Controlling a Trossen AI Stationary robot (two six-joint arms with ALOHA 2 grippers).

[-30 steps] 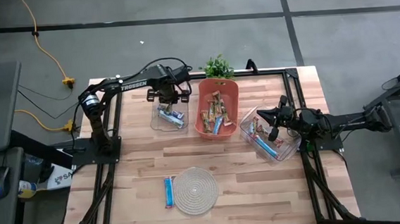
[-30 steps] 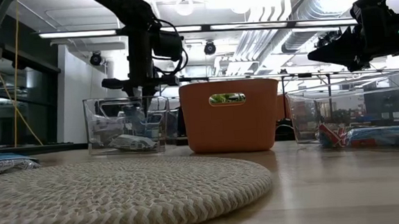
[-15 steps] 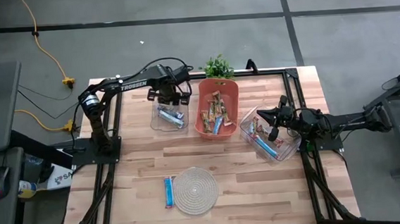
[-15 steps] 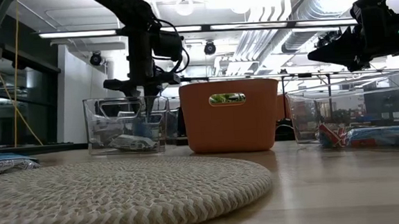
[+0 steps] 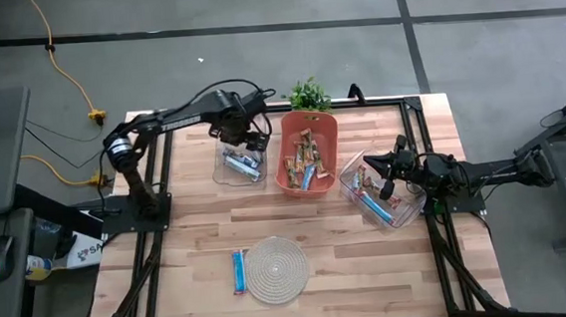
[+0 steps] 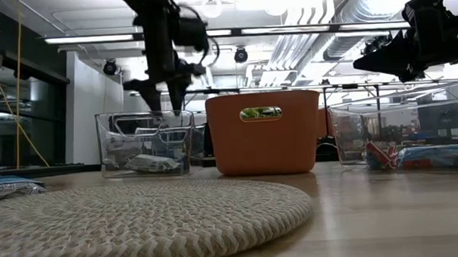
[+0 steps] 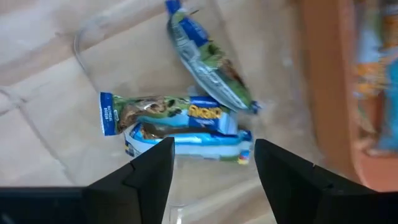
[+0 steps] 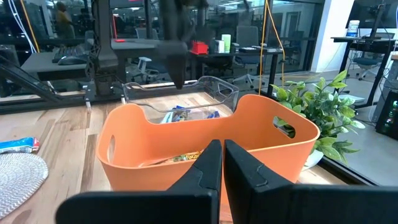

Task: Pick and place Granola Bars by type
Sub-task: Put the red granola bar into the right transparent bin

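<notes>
Granola Bars: mixed lot heaped in the orange bin at the bench's rear centre; wrappers brown, red-brown and light blue.

Sorted lot, left: light-blue bars lying flat and overlapping on the floor of the left clear tub, which stands just beside the orange bin's left wall.

Sorted lot, right: bars in the right clear tub, set askew near the bench's right edge, just beside the orange bin; one long light-blue bar along its near wall.

Stray item: one light-blue bar flat on the bench, just beside the left rim of the round woven mat at front centre.

Open room: the middle of the bench between the three containers and the mat is bare wood; the front corners likewise. A potted plant sits against the rear edge behind the orange bin.

Left gripper: above the rear part of the left clear tub, pointing down, its tips at about rim height in the low view; jaws part open, nothing between them. Arm reaches in from the bench's left rear.

Right gripper: over the right clear tub, pointing toward the orange bin, raised above the tub in the low view; jaws pressed together, empty.
</notes>
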